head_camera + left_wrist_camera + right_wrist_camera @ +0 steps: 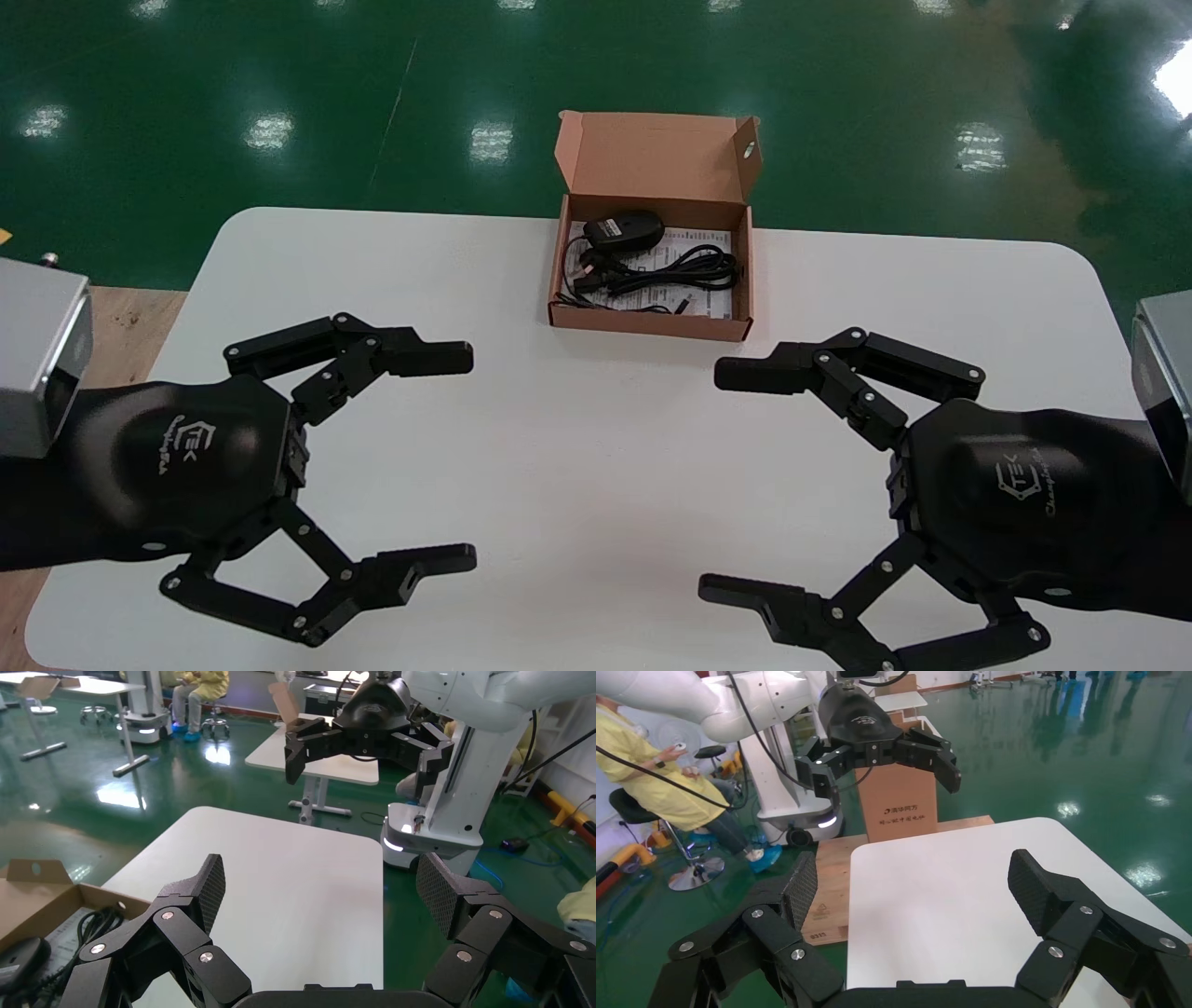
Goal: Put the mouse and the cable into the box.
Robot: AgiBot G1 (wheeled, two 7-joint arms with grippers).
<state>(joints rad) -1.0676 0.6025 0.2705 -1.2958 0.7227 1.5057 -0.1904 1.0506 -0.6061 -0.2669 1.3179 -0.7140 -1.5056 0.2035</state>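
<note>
Black, likely light mouse [626, 229], grippable across its flanks, lay beside the limp cable [684, 270] in the far box [649, 324]; left gripper [472, 457] and right gripper [710, 480] gaped empty.

1. Open tabletop [596, 466] fills the frame's centre, between the left gripper [467, 458], the right gripper [715, 481] and the box [649, 324].
2. The box, upper centre, stands open-topped; its upright lid [652, 154] walls the far side.

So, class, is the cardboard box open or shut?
Open: the lid stands upright behind the box, mouse and cable visible inside. The left pincer and right pincer hover nearer the robot.
</note>
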